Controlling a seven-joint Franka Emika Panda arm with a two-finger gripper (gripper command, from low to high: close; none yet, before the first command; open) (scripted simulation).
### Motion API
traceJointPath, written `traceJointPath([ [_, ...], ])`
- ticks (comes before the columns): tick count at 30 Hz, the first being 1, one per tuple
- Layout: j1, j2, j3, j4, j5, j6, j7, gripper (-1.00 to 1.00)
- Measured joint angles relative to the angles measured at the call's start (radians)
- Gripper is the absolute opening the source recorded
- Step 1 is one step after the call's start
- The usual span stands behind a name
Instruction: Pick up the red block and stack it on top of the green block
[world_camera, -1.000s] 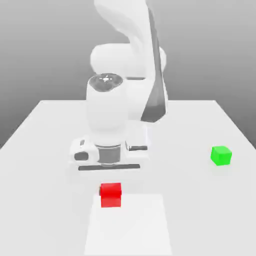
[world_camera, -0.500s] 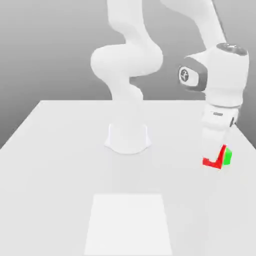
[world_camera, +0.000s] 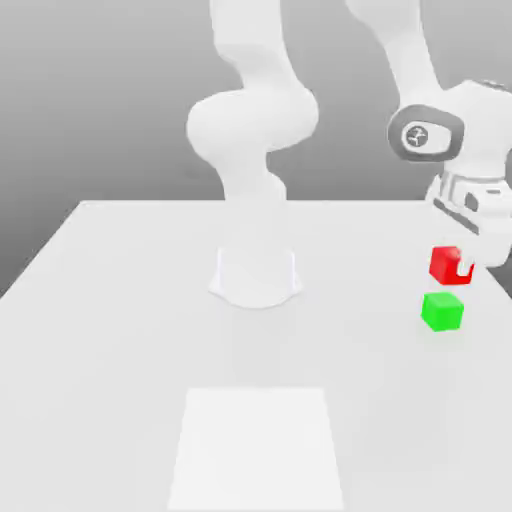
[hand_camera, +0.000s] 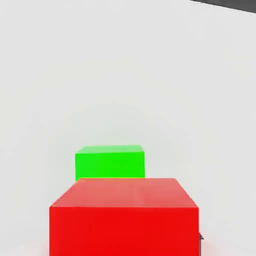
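The step in hand is the carry-and-align stage of the stack: the small bright red cube with smooth plain faces (world_camera: 447, 264) is off the table and held aloft at the exterior view's right side, clamped in the two-finger gripper (world_camera: 458, 268) of the white arm. The fingers sit closed against the red cube's sides, with nothing else in their grasp. Directly below it, resting on the flat white table (world_camera: 120, 330), sits the small bright green cube of like size (world_camera: 442, 311); a clear gap separates the two, so they are apart, not touching. In the hand view the red cube (hand_camera: 124, 216) fills the foreground and the green cube (hand_camera: 110, 161) shows just beyond its upper edge, which suggests the red cube is not yet squarely centred over the green one, though the viewing angle makes that hard to confirm. In judgement, the next move calls for a small lateral correction, then a straight, slow descent until the faces meet, and only then a release.
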Motion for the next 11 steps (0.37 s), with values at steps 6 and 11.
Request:
traceJointPath([
  [6, -0.028, 0.095, -0.007, 0.002, -0.138, 0.086, 0.098, -1.0],
  [11, -0.029, 0.173, -0.019, -0.004, -0.21, 0.17, 0.147, 1.0],
])
